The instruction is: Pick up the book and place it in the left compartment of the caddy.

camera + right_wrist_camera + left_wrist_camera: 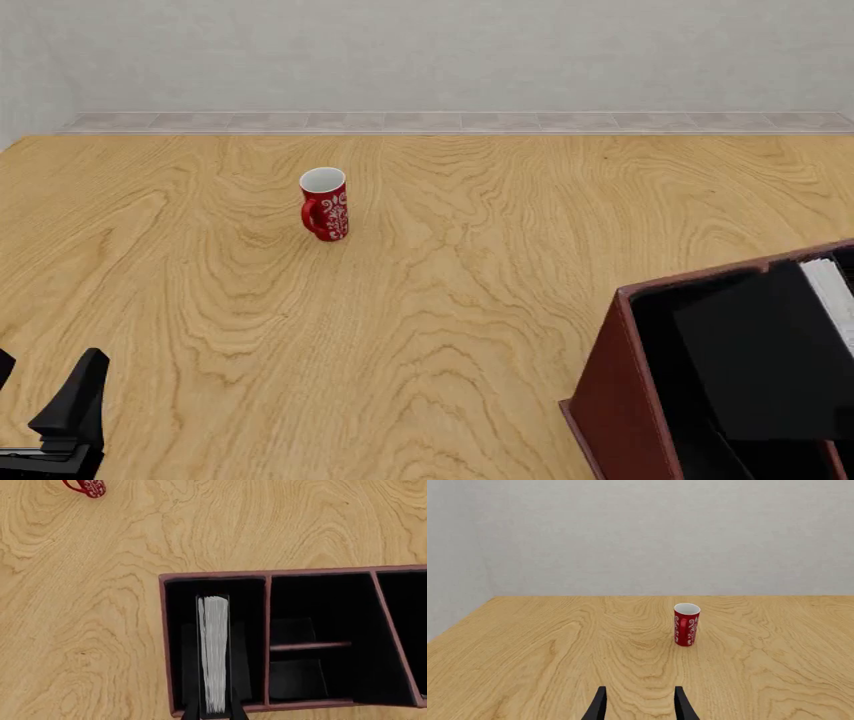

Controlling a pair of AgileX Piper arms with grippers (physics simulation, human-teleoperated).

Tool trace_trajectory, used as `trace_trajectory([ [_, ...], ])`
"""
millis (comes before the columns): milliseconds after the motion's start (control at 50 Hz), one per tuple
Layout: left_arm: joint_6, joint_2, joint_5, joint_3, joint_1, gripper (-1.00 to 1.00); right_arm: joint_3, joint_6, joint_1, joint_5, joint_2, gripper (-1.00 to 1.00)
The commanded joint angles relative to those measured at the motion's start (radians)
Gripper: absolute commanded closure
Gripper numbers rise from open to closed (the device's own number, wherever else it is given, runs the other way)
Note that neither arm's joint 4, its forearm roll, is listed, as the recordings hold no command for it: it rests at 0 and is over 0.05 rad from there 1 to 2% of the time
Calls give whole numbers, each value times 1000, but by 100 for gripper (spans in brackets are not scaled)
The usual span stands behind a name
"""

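The black book [214, 655] hangs white page edge up above the left compartment [179, 645] of the reddish-brown wooden box [267, 630], right jaws clamped on it. The front view shows the glossy red mug [324, 205] at 11 o'clock on the grainy wood surface [467, 300]. Left jaws stand apart, empty.

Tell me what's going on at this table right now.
The right gripper holds a black hardcover book upright, white pages up, above the left compartment of the reddish-brown wooden caddy; the book hasn't touched bottom. The left gripper sits open and empty near the table's near edge. A red patterned mug stands alone farther out.
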Motion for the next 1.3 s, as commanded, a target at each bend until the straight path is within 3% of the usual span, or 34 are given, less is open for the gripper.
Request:
trace_trajectory([
  [20, 0, -2, 1, 0, 0, -100, 7, 23, -2, 0, -3, 100],
  [1300, 0, -1, 1, 0, 0, -100, 108, 93, 63, 0, 11, 100],
])
